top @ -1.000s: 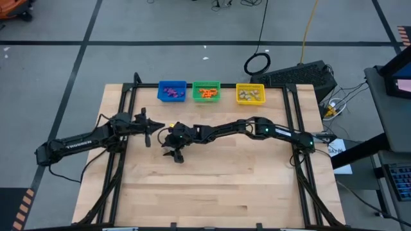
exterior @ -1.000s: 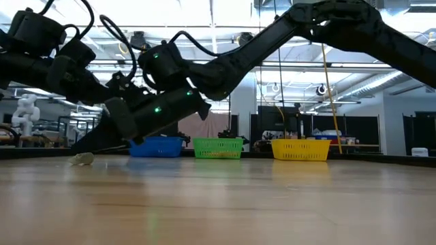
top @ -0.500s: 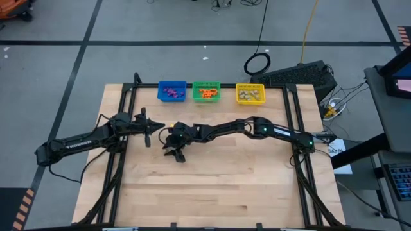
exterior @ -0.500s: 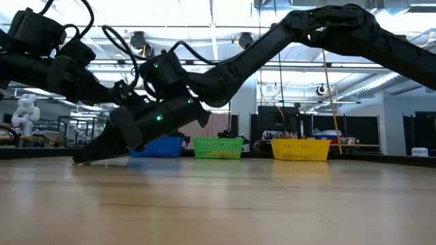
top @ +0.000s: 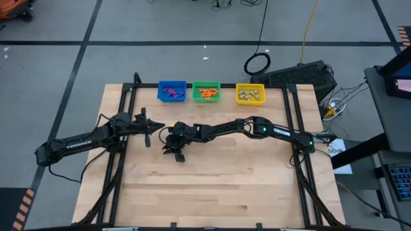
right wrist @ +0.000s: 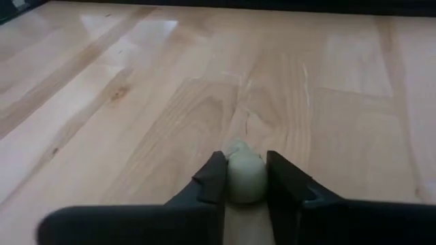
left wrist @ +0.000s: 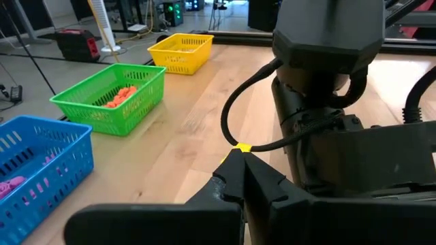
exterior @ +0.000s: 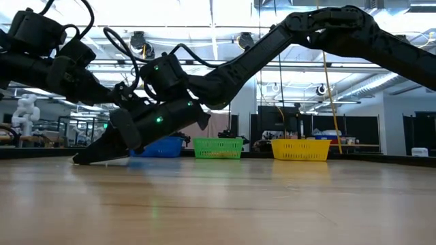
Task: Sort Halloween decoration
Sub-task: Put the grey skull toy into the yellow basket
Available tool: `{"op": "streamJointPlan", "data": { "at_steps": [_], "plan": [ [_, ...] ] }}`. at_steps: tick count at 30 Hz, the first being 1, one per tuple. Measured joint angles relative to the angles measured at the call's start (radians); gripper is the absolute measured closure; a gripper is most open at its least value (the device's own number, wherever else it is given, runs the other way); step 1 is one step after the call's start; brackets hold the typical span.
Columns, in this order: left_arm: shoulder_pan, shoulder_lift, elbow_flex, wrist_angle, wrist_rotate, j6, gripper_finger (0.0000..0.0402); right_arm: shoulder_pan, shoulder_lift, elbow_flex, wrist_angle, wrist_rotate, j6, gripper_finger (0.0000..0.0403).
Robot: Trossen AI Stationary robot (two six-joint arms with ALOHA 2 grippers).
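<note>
My right gripper [top: 173,152] reaches across to the left middle of the table, its tips down on the wood [exterior: 82,158]. It is shut on a pale beige-grey trinket [right wrist: 244,178], a small rounded lump. My left gripper [left wrist: 240,163] is shut and hovers just to the table's left of the right arm's wrist [top: 158,127], touching nothing that shows. Purple trinkets lie in the blue bin [top: 172,91], orange ones in the green bin [top: 207,91] and pale ones in the yellow bin [top: 250,94]. My right gripper pinches the pale trinket's two sides [right wrist: 231,182] between its two fingers. The fingers slant down toward the table's left side. The trinket sits on the table top between the fingertips [right wrist: 212,180].
The three bins stand in a row along the table's far edge, also seen in the low view: blue [exterior: 158,146], green [exterior: 219,147], yellow [exterior: 300,149]. Bare wood stretches toward the table's near and right sides. The black frame rails run along both sides [top: 119,160].
My right gripper has tipped and gone down to the table onto the pale trinket, which lay free on the wood before and now sits hidden between the fingertips in the low view. The trinket has stayed in place.
</note>
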Motion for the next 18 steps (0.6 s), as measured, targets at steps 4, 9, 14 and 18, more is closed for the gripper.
{"op": "streamJointPlan", "data": {
  "at_steps": [4, 9, 14, 18],
  "plan": [
    [0.0, 0.0, 0.0, 0.0, 0.0, -0.003, 0.0402, -0.002, 0.0, 0.0, -0.003, -0.003, -0.006, 0.0362],
    [0.0, 0.0, 0.0, 0.0, 0.0, -0.003, 0.0402, -0.011, -0.009, -0.001, -0.004, -0.006, 0.017, 0.0362],
    [0.0, 0.0, 0.0, 0.0, -0.005, -0.002, 0.0402, -0.017, -0.04, -0.004, -0.04, 0.007, 0.034, 0.0362],
    [0.0, -0.002, 0.0, 0.0, -0.007, -0.002, 0.0402, -0.033, -0.078, -0.006, -0.079, 0.059, 0.029, 0.0362]
  ]
}}
